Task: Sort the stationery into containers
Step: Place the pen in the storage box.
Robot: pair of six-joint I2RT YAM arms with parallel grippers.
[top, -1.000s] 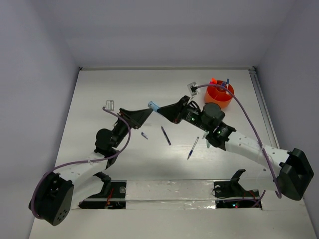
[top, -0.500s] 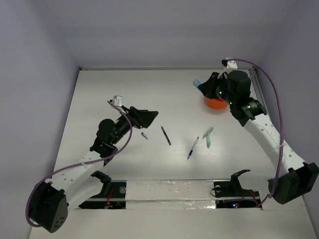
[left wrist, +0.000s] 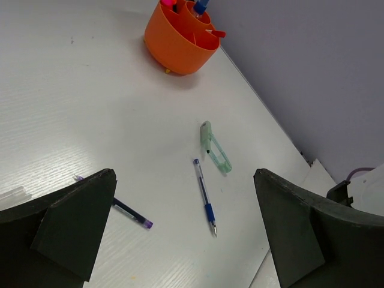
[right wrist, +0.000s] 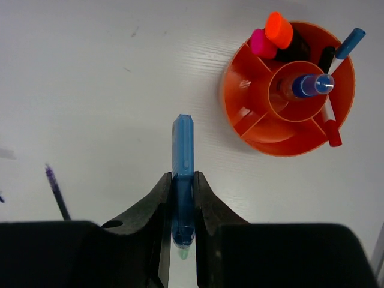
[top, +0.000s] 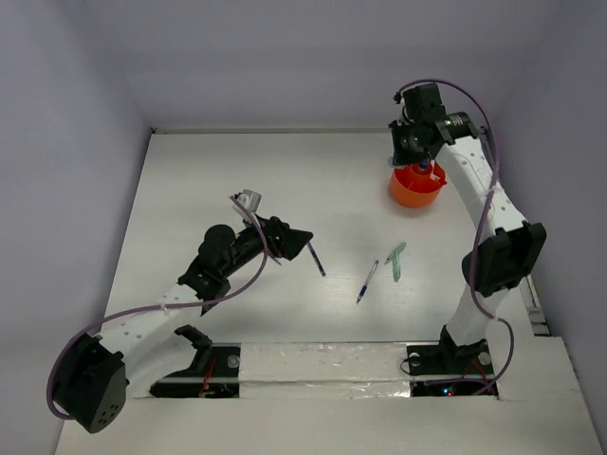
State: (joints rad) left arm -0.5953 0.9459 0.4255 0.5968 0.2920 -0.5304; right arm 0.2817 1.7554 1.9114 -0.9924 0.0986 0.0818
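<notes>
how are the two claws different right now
The left claw stands wide open and empty; the right claw is shut on a light-blue pen. The left claw hovers over the middle of the table by a dark purple pen; the right claw is at the far right, near the orange cup. Both are black, with two fingers.

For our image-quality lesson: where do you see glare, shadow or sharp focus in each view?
Top external: glare whitens the near middle of the table, and the walls are dimmer. Left wrist: glare at the left edge, the orange cup sharp with a soft shadow beneath. Right wrist: evenly lit, the light-blue pen in the right gripper sharp.
</notes>
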